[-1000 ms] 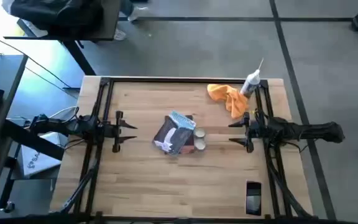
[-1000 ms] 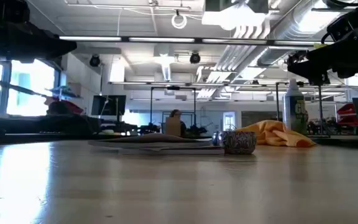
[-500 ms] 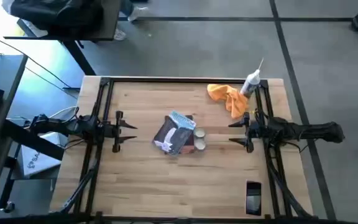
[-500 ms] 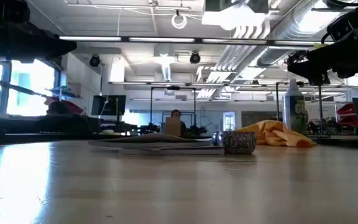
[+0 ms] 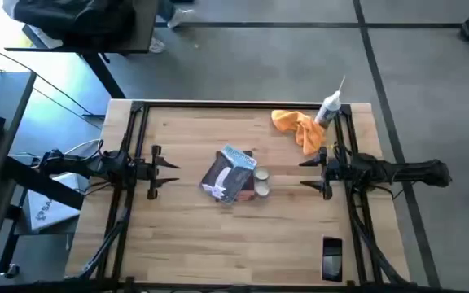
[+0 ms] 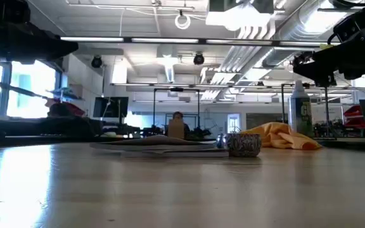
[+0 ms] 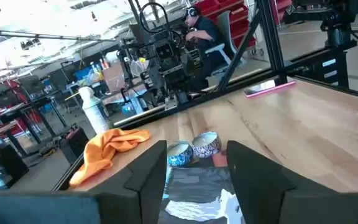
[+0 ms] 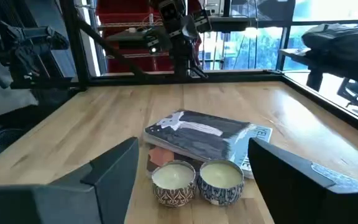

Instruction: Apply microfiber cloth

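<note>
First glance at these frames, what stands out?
The orange-yellow microfiber cloth stands out most, crumpled at the table's far right beside a white squeeze bottle. At mid-table lies a small stack of books, the top one grey-blue and white, with two small patterned candle tins next to it. The left gripper and right gripper hover open at the two sides, holding nothing.

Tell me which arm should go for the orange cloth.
Right. The cloth lies at the table's far right, just beyond the open right gripper. The left gripper, also open, waits across the table past the books.
</note>
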